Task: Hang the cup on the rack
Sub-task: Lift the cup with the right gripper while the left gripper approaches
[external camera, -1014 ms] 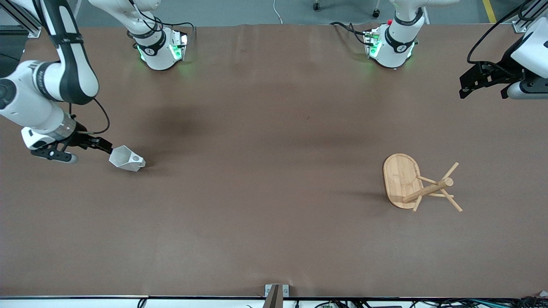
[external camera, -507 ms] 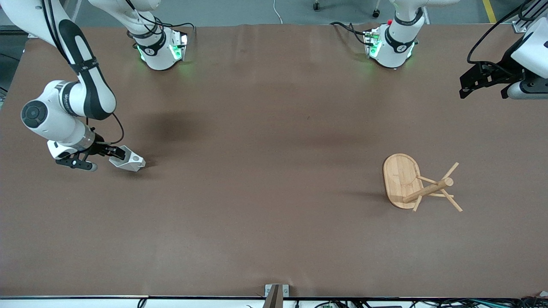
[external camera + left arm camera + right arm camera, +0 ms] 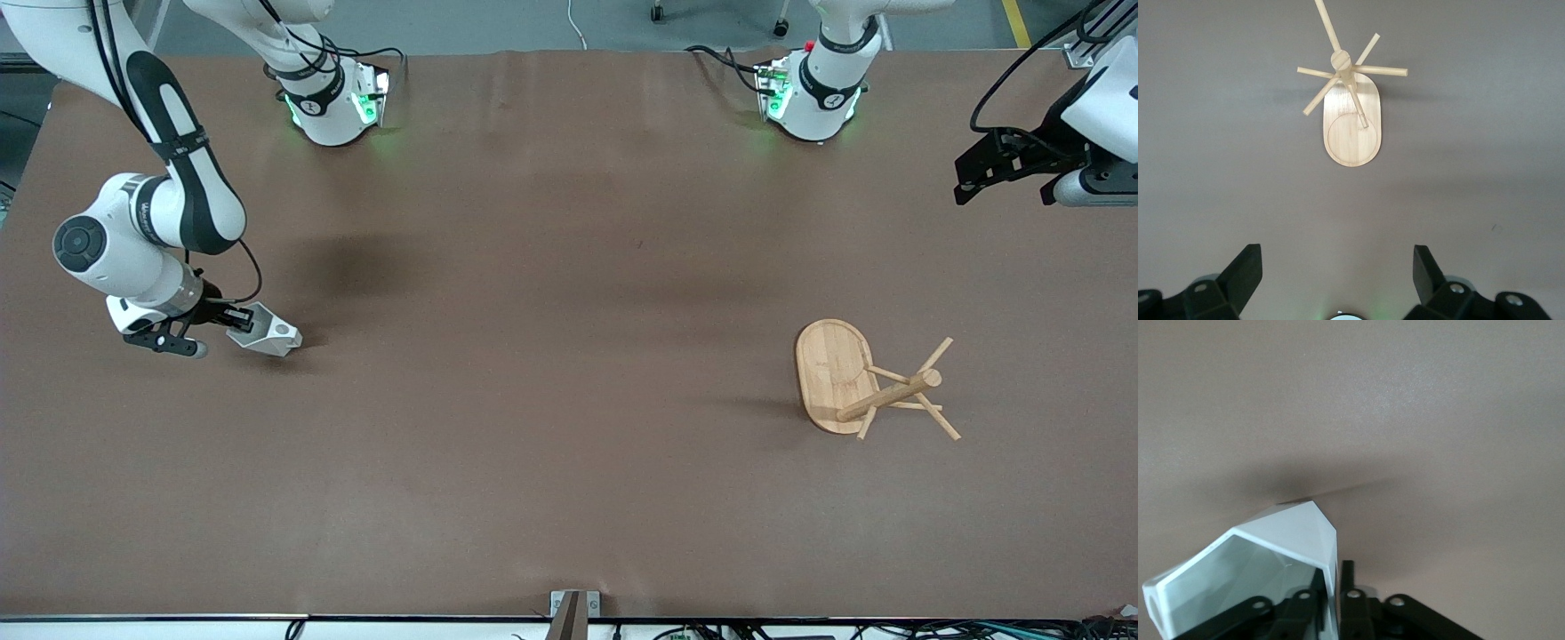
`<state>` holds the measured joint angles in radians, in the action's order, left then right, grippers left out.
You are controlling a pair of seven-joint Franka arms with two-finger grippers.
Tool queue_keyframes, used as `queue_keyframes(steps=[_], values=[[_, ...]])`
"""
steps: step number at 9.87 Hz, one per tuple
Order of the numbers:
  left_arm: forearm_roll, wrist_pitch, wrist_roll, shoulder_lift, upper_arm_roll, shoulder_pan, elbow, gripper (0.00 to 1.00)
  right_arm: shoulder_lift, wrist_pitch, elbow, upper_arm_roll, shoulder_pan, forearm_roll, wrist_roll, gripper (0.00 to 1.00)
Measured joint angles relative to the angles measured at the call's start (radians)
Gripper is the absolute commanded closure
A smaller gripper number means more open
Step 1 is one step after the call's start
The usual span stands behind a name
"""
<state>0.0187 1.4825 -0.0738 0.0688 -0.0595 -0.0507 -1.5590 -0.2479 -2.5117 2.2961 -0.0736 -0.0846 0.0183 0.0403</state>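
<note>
Cup (image 3: 265, 335) white, faceted, rim pinched by right claw (image 3: 233, 320); left claw (image 3: 973, 173) spread, waiting; bamboo rack (image 3: 840, 373) upright

My right gripper (image 3: 1331, 603) is matt black plastic, pinching the cup (image 3: 265, 331), smooth white with a faint sheen. The rack (image 3: 853, 380) is pale bamboo-like wood on the matt brown table (image 3: 551, 356).

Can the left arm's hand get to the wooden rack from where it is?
Probably yes. The left hand waits open above the table, and only bare table lies between it and the rack; nothing stands in the way.
</note>
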Motion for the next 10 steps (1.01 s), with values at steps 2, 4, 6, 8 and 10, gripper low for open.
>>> queue_keyframes(steps=[2,4,6,8,10], values=[[0.0,0.0,0.0,0.0,0.0,0.0,0.0,0.0,0.002,0.082,-0.06,0.002,0.003,0.001,-0.108,0.98],[0.0,0.0,0.0,0.0,0.0,0.0,0.0,0.0,0.003,0.335,-0.233,0.002,0.003,0.003,-0.251,0.99],[0.0,0.0,0.0,0.0,0.0,0.0,0.0,0.0,0.005,0.561,-0.413,0.028,0.025,0.064,-0.294,0.99],[0.0,-0.001,0.001,-0.001,0.0,-0.002,0.0,0.0,0.005,0.66,-0.479,0.099,0.063,0.287,-0.294,0.99],[-0.015,-0.004,0.003,-0.002,-0.004,-0.006,0.0,0.0,-0.009,0.667,-0.478,0.189,0.085,0.533,-0.293,0.99]])
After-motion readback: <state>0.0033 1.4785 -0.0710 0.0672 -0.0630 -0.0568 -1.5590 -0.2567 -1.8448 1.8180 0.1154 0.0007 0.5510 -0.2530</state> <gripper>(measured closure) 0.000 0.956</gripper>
